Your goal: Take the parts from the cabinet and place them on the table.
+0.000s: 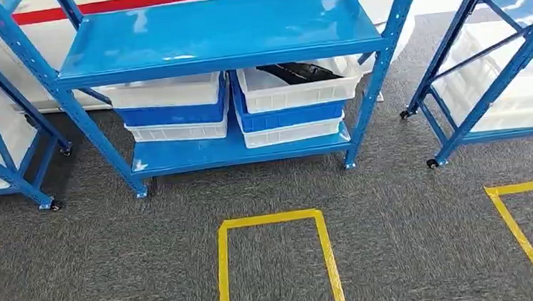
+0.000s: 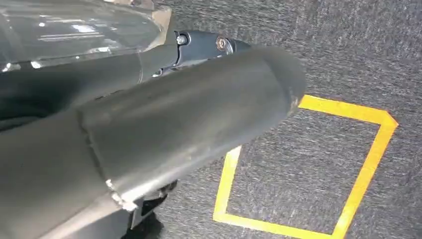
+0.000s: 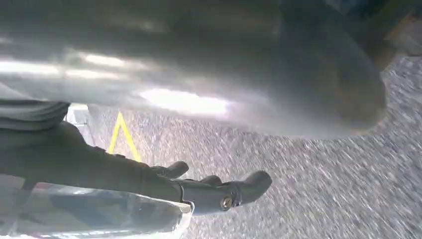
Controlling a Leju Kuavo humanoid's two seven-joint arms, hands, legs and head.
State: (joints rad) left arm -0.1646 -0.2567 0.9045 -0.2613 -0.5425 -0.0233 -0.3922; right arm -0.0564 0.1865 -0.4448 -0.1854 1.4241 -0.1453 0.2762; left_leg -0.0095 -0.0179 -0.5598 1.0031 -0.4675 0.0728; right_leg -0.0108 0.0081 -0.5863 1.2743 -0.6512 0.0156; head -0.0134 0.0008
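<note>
Black parts (image 1: 299, 71) lie in the top white bin (image 1: 298, 85) of a stack at the centre of the head view, on the lower shelf of a blue metal rack (image 1: 218, 32) that fills the upper middle of the frame. That bin sits on a blue bin (image 1: 291, 114) and another white one; a second stack of white and blue bins (image 1: 173, 109) stands just beside it, to the left. More blue racks holding white bins stand at the far left and the right (image 1: 491, 68) of the frame. A yellow tape square (image 1: 278, 266) marks the grey carpet (image 1: 397, 205) at lower centre, in front of the rack. In the left wrist view, the left hand (image 2: 199, 50) appears at upper centre, largely hidden behind a grey cover; whether its fingers are apart cannot be told. In the right wrist view, the right hand (image 3: 209, 189) hangs at lower centre above the carpet, dark fingers extended and slightly apart, holding nothing.
</note>
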